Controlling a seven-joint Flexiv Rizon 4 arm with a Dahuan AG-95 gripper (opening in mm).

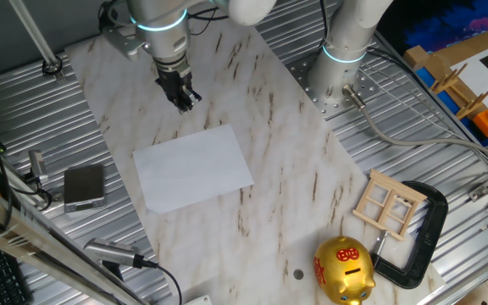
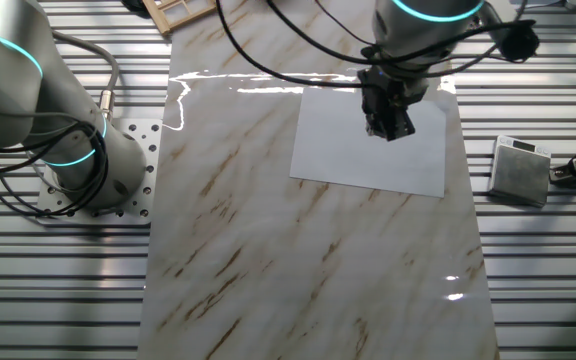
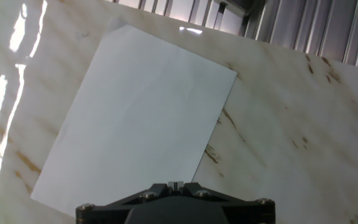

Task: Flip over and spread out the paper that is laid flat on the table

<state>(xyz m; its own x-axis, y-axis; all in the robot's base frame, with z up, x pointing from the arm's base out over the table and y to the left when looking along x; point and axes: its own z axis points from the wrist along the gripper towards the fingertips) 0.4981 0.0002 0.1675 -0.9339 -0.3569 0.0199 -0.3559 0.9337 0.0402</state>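
Observation:
The paper is a plain white sheet lying flat on the marble-look table. It also shows in the other fixed view and fills the middle of the hand view. My gripper hangs above the table just beyond the sheet's far edge. In the other fixed view the gripper sits over the sheet. In the hand view the gripper has its fingertips pressed together, holding nothing.
A small grey square box lies on the ribbed metal surface left of the table. A wooden frame, a black clamp and a gold piggy bank sit at the near right. The arm's base stands at the table's right edge.

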